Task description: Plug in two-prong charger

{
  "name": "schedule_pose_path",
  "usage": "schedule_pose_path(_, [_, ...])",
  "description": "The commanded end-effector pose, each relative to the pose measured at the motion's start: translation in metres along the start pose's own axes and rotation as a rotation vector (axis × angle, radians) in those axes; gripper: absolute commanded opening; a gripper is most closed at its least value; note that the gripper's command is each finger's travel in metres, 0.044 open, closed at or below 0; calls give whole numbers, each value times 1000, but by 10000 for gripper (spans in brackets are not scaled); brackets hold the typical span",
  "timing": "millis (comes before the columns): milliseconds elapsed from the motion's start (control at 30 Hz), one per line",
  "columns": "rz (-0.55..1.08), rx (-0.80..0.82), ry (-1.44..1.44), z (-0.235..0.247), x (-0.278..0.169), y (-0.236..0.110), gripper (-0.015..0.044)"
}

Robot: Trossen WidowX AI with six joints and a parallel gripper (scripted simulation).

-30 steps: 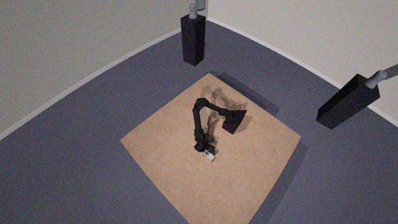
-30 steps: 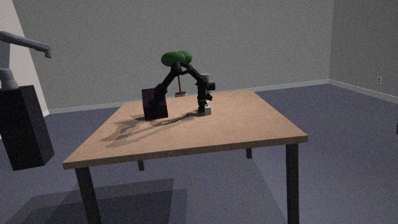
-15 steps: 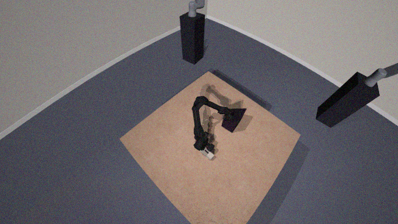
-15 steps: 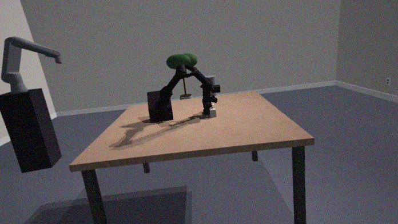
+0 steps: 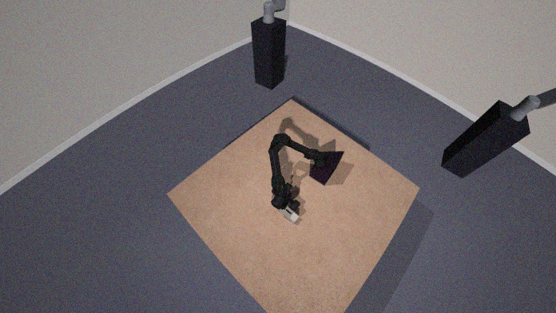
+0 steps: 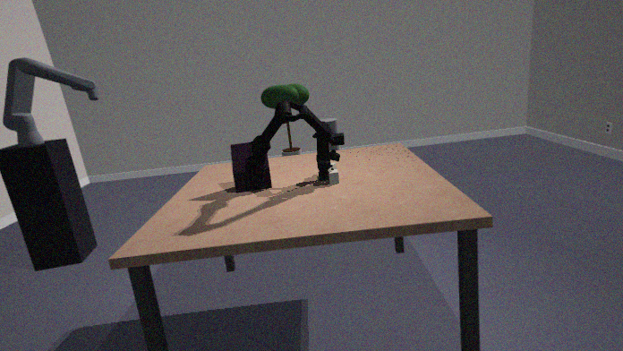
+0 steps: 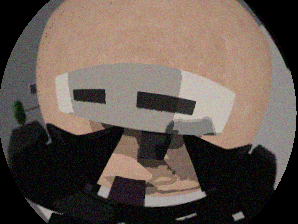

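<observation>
The white power strip (image 7: 206, 99) (image 5: 291, 216) (image 6: 334, 177) lies on the table, with two dark outlet slots in the wrist view: the left outlet (image 7: 89, 96) and the right outlet (image 7: 166, 104). My gripper (image 7: 154, 132) (image 5: 284, 204) (image 6: 328, 166) points down just at the strip, and its fingers stand wide open with nothing gripped. In the wrist view a small dark block (image 7: 153, 141), probably the charger, sits between the open fingers just in front of the right outlet. I cannot tell whether its prongs are in the slots. The top and exterior views hide it behind the arm.
The arm's dark base block (image 6: 251, 166) (image 5: 327, 164) stands behind the strip on the wooden table (image 6: 380, 201) (image 5: 319, 255). Two dark pedestals with grey robot arms stand on the floor around the table. A green plant (image 6: 285, 95) is behind the table.
</observation>
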State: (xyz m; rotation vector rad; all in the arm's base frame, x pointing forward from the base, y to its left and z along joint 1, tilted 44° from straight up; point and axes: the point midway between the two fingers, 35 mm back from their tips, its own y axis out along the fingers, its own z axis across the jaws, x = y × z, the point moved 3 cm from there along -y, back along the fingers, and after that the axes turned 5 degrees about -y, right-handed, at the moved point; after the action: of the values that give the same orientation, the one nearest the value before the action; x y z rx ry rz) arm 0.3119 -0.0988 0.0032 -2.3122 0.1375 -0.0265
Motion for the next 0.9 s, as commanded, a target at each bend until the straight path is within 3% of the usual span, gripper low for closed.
schedule_pose_path(0, [3, -5, -2, 1, -4, 1, 440])
schedule_pose_path(867, [-7, -7, 6, 1, -9, 2, 440])
